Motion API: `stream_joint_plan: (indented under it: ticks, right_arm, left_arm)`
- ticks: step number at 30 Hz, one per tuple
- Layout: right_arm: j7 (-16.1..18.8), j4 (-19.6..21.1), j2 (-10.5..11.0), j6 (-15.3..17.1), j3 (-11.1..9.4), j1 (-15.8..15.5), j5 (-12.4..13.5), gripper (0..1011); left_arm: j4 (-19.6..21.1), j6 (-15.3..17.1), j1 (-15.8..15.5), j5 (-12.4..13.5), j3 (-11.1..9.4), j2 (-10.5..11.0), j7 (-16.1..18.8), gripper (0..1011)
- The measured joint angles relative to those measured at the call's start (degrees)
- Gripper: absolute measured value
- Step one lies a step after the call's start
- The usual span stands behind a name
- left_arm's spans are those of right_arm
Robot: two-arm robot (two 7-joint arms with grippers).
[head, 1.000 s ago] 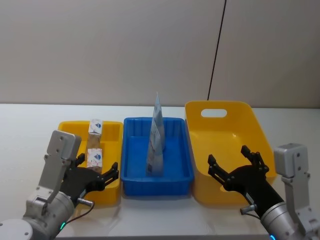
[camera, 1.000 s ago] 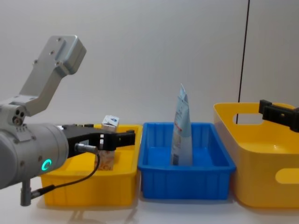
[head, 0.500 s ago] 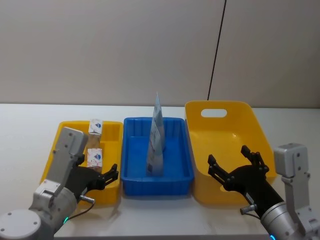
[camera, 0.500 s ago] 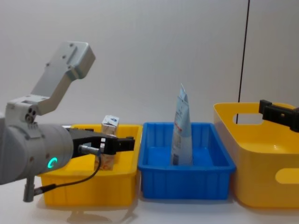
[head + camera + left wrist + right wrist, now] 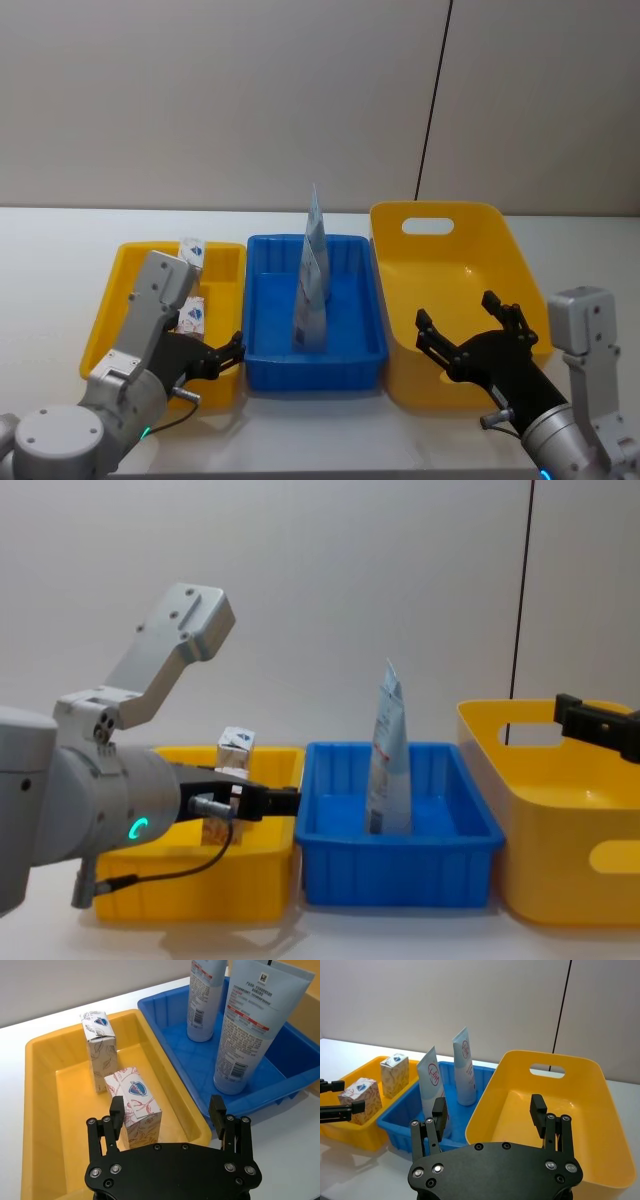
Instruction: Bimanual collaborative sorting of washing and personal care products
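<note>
Two white boxes with red floral print stand in the small yellow bin [image 5: 45,1110]: one [image 5: 99,1050] at its far end, the other [image 5: 136,1105] nearer. Two pale-blue tubes [image 5: 252,1025] [image 5: 205,995] stand upright in the blue bin [image 5: 350,350]. My left gripper [image 5: 167,1115] hovers open and holds nothing, above the small yellow bin's near end, at the wall it shares with the blue bin; the nearer box is just ahead of one finger. My right gripper [image 5: 488,1109] hangs open and holds nothing over the near edge of the large yellow bin [image 5: 580,1110].
The three bins sit side by side on a white table: small yellow bin [image 5: 225,265] left, blue in the middle, large yellow bin [image 5: 450,270] with a handle slot right. A grey wall with a black cable [image 5: 432,110] stands behind.
My left arm has swung right and forward, carrying its open gripper toward the blue bin's side of the small yellow bin. The right arm has not moved.
</note>
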State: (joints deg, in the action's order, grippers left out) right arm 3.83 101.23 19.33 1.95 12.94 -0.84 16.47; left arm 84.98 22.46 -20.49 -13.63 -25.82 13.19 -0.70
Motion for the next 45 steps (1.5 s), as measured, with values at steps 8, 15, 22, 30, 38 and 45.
stream_joint_plan:
  ticks: [8,15,22,30,38,45]
  right_arm:
    - [0.00,0.00,0.00,0.00,0.00,0.00,0.00,1003]
    - [0.00,0.00,0.00,0.00,0.00,0.00,0.00,1003]
    - [0.00,0.00,0.00,0.00,0.00,0.00,0.00,1003]
    - [0.00,0.00,0.00,0.00,0.00,0.00,0.00,1003]
    - [0.00,0.00,0.00,0.00,0.00,0.00,0.00,1003]
    - [0.00,0.00,0.00,0.00,0.00,0.00,0.00,1003]
  left_arm:
    - [0.15,0.08,0.44,0.84,0.31,-0.16,0.98,1001]
    - [1.09,0.00,1.23,1.47,0.95,-0.14,1.85,1001]
    - [1.49,-0.89,1.80,1.61,1.70,-0.32,2.17,1001]
    - [0.64,-3.11,2.04,1.13,2.70,-1.22,1.79,1002]
    - [-1.21,-5.44,1.86,0.44,3.59,-2.06,0.89,1002]
    - [-2.57,-6.81,1.70,0.18,4.24,-2.58,0.38,1001]
